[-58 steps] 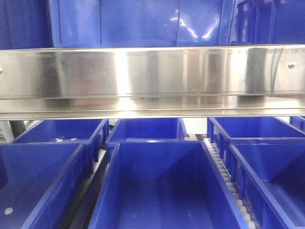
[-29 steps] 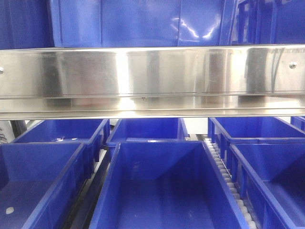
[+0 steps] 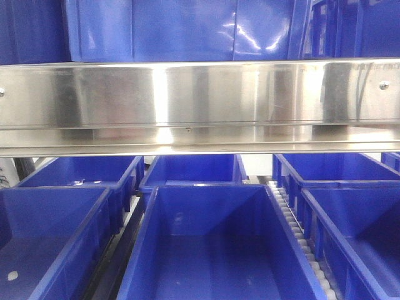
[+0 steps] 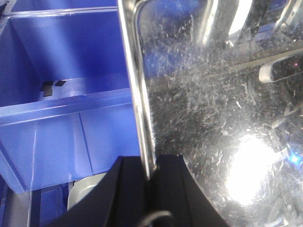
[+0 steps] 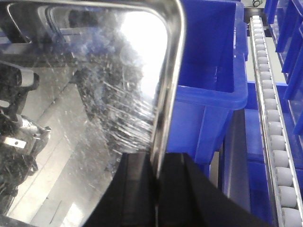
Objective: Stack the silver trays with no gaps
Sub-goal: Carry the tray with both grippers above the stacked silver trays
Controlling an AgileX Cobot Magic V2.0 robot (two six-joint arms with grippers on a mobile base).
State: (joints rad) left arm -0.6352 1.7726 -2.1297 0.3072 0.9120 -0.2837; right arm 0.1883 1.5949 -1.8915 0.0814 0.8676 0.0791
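Overhead, you have the long steel rail (image 3: 200, 94) running from 9 to 3 o'clock, with blue bins (image 3: 212, 250) filling everything toward 6. No tray shows from the front. At the left wrist a silver tray (image 4: 222, 118) fills 12 through 4. Your left claw (image 4: 150, 165) is pinched on its thin rim. Your right claw (image 5: 156, 163) grips a rim at 6 as well. These are likely opposite edges of one tray, so it rides level for nesting. Its mirror face is scratched and glaring. A roller track (image 5: 274, 142) runs along 3 o'clock.
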